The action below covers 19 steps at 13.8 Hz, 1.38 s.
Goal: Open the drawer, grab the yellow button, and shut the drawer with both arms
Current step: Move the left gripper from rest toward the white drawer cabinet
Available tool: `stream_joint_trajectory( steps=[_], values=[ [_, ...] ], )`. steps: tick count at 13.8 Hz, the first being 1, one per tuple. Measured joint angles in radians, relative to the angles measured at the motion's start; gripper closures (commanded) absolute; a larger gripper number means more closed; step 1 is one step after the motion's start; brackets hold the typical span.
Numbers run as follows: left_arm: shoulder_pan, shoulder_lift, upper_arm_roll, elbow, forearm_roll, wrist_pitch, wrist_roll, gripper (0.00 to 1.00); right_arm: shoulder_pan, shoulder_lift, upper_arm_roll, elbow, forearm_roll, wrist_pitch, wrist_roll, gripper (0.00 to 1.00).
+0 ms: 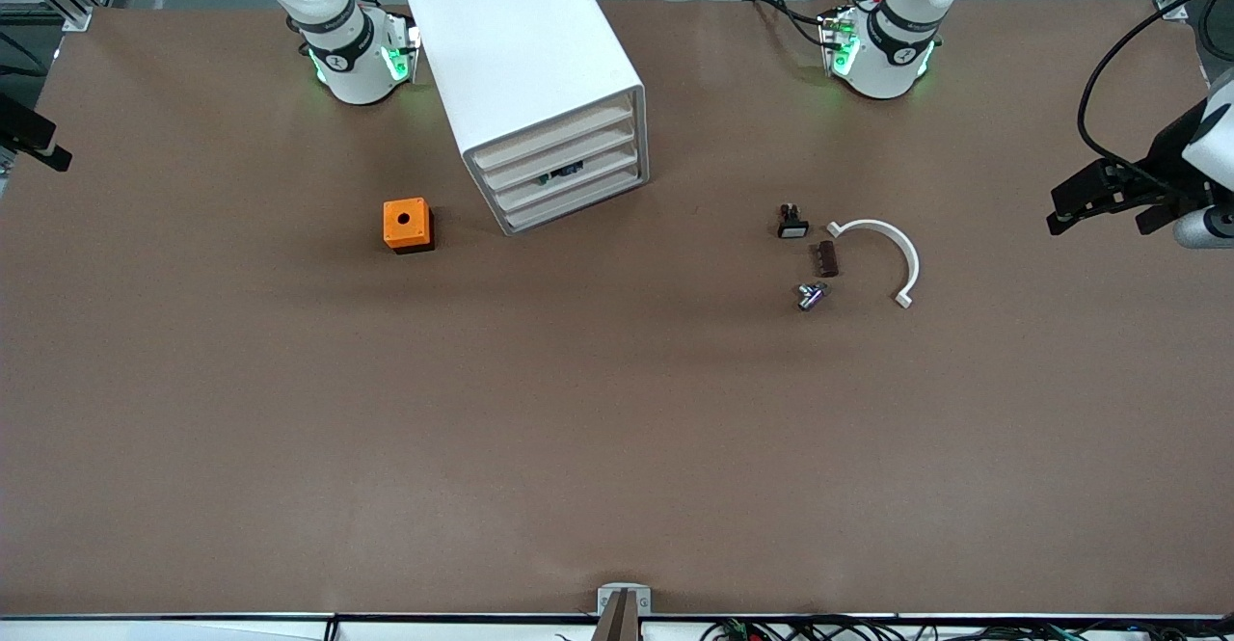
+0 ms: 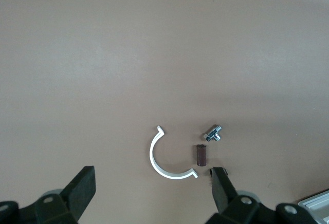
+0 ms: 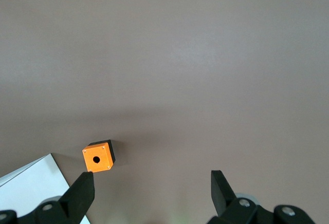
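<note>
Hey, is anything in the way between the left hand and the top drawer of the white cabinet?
Nothing visible blocks it. The left hand hangs open at the left arm's end of the table; the top drawer is shut. The white clip and small parts lie flat on the table, below a raised approach.

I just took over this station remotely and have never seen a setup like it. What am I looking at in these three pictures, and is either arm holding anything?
Two white robot arms stand at a brown table. The wide picture is from a high camera facing them; the other two look down from a camera on each arm's wrist.

The left gripper hangs open over the table at the left arm's end, holding nothing. The right gripper is also open and empty, high above the orange cube.

On the table is a white cabinet with four drawer fronts, all shut; the top drawer is the one to open. Toward the left arm's end lie a white curved clip, a brown block, a metal fitting and a small black part.

The button is the orange cube.
</note>
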Motion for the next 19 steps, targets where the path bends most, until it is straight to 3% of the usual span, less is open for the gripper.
stream_joint_trajectory(
  steps=[10, 19],
  values=[
    [0.011, 0.015, 0.004, -0.003, 0.0, -0.002, 0.0, 0.0, 0.0, 0.0, -0.001, 0.0, 0.0, 0.0, 0.001, 0.0],
    [0.0, 0.145, -0.008, -0.009, -0.013, -0.013, 0.0, 0.0, 0.0, 0.0, -0.002, 0.0, 0.0, 0.0, 0.001, 0.0]
  ],
)
